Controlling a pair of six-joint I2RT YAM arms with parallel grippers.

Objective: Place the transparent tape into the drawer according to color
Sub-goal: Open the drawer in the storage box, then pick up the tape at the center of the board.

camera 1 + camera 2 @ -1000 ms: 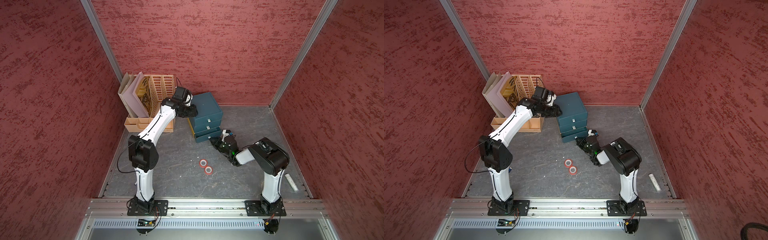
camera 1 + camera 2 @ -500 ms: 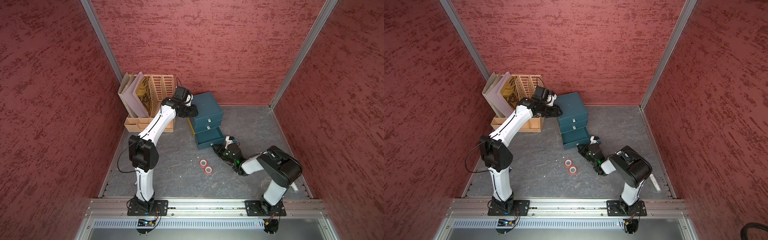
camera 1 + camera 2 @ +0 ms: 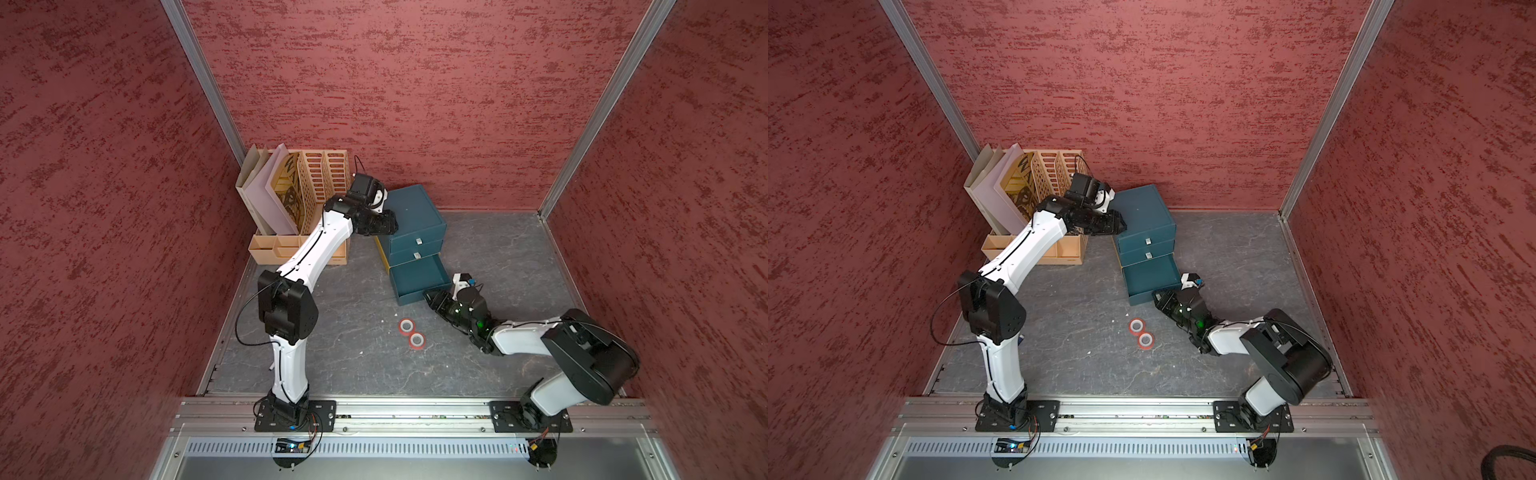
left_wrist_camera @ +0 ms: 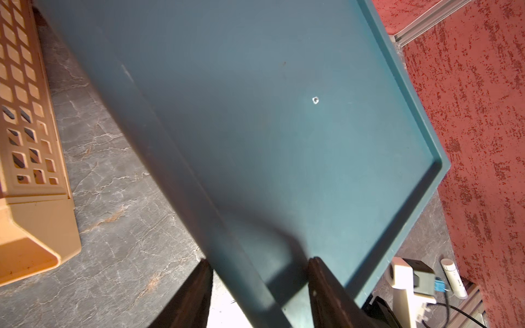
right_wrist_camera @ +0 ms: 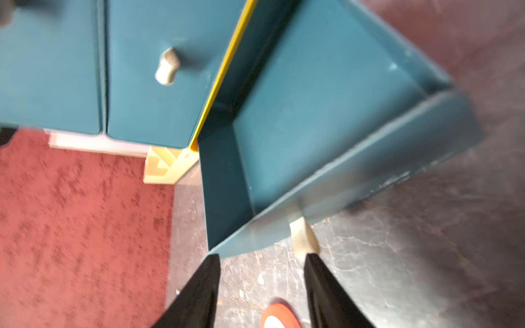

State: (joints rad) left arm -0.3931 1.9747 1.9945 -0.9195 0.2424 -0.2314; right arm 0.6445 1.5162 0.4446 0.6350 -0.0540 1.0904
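Standing open, the bottom drawer [image 3: 417, 276] of the teal cabinet [image 3: 411, 210] jutted out over the floor [image 3: 332, 353] in both top views. The right gripper [image 3: 429, 296] lay low just before the drawer's front with its fingers [image 5: 324, 286] apart and nothing clamped. In the right wrist view, the drawer's pale knob [image 5: 302, 238] sat at the tip of one finger, outside the gap.

Two red rolls lay flat on the floor, one [image 3: 406, 325] beside the other [image 3: 417, 340], touching or nearly so. They were near the drawer's front and just beside the right gripper.

The left gripper [image 3: 388, 226] was at the cabinet's top edge, on the side toward the rack [image 3: 320, 183]. Its fingers [image 4: 199, 292] stood apart astride that edge. Whether they pressed on it could not be told.
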